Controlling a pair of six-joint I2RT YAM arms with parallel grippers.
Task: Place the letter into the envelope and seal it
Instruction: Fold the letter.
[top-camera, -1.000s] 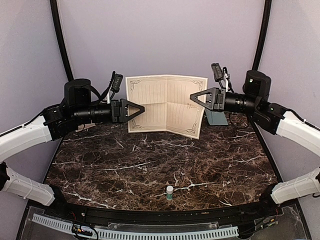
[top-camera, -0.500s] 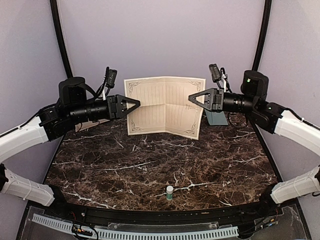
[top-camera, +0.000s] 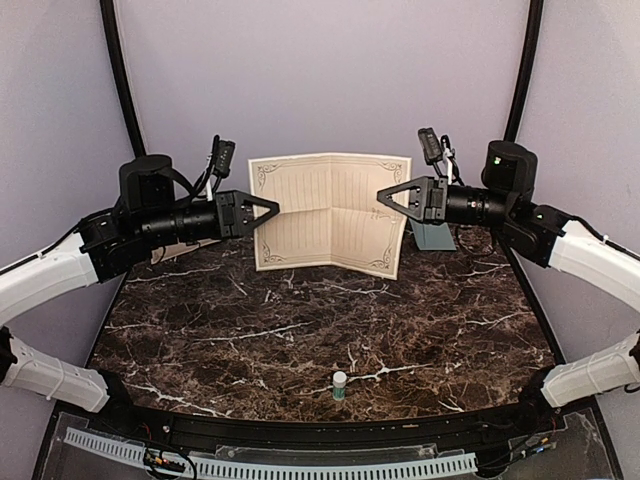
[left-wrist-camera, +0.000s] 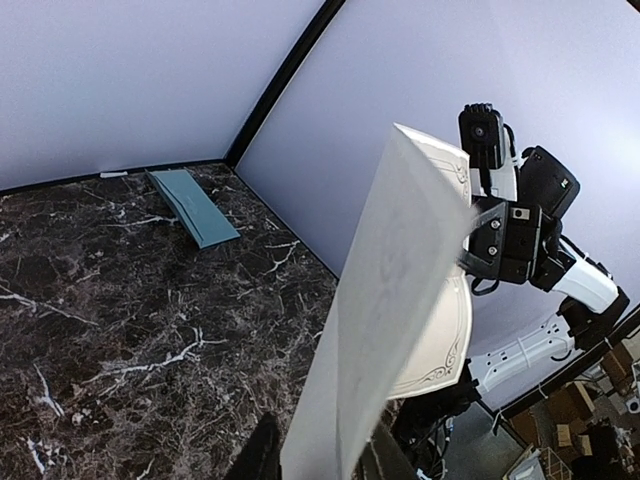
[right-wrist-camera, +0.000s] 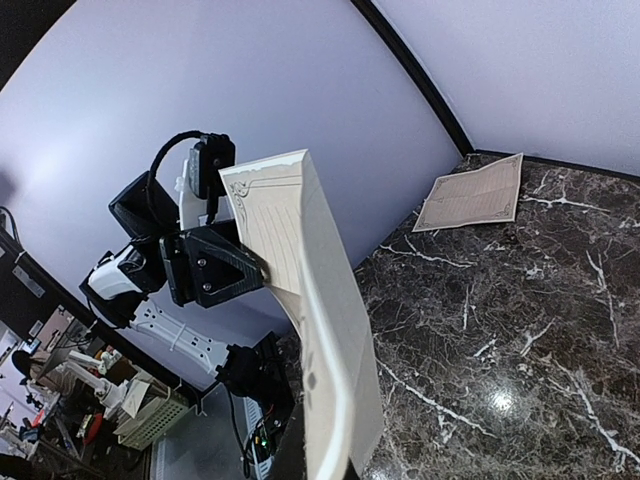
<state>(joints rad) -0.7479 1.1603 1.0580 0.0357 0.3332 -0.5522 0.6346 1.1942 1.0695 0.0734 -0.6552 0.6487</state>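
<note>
Honestly, the left gripper (top-camera: 275, 207) is closing on and the right gripper (top-camera: 380, 197) is clamping the creased cream paper letter (top-camera: 330, 215), risking a tear if they're pulling apart.

Pale teal-green paper envelope (top-camera: 437, 238) mostly hidden behind right arm (top-camera: 470, 205), flat tan paper sheet (top-camera: 183, 247) just a sliver under left arm (top-camera: 150, 225), tan creased paper letter (left-wrist-camera: 390, 330) sharp & not cut off, left gripper fingers (left-wrist-camera: 262, 455) clearly visible.
</note>
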